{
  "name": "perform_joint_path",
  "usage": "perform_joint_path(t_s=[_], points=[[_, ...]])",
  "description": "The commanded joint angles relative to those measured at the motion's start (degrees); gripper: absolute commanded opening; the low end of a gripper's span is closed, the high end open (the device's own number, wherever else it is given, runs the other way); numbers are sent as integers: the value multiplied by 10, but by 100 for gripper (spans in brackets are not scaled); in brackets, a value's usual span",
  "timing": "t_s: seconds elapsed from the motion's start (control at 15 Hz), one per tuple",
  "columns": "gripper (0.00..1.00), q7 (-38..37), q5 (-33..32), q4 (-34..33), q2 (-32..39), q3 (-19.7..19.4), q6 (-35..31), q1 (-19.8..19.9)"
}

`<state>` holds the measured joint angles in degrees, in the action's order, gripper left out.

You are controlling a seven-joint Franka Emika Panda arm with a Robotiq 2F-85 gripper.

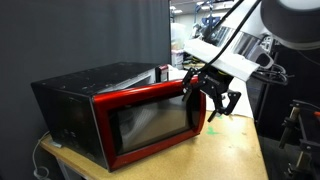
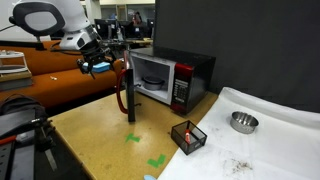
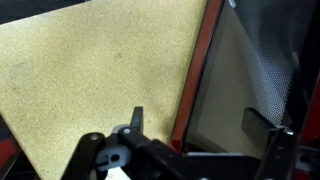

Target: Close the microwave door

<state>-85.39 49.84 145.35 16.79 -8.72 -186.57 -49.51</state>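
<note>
The microwave [image 1: 75, 95] has a black casing and a red front [image 2: 183, 85]. The microwave door [image 1: 150, 124], a red frame with a dark window, stands swung open; in an exterior view it shows edge-on [image 2: 130, 90]. My gripper [image 1: 214, 103] is open at the door's free edge, near its top, and also shows in an exterior view [image 2: 97, 66]. In the wrist view the door's red edge [image 3: 195, 80] runs between the two fingers of my gripper [image 3: 200, 128]. I cannot tell whether a finger touches the door.
The microwave stands on a wooden table [image 2: 100, 125] with green tape marks [image 2: 157, 160]. A small black wire cube [image 2: 188, 136] and a metal bowl [image 2: 242, 122] sit in front of it, the cube beside a white cloth [image 2: 280, 140] and the bowl on the cloth.
</note>
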Motion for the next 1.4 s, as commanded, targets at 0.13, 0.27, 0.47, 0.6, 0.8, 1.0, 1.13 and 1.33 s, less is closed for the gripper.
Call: perform_joint_path(t_s=[0.13,0.27,0.47,0.6,0.8,1.0,1.13,1.33], points=[[100,-10,-23,-1,-1,-73,58,-40],[100,-22,-37,-1,-1,-97,74,-58],[100,-26,-38,-1,-1,-101,75,-66],[100,-26,-38,-1,-1,-101,75,-66],[100,-26,-38,-1,-1,-102,76,-66],[100,-8,-62,3,-9,-109,103,-67],[100,-6,-87,7,-13,-117,120,-72],[100,6,-139,11,-22,-136,152,-69]])
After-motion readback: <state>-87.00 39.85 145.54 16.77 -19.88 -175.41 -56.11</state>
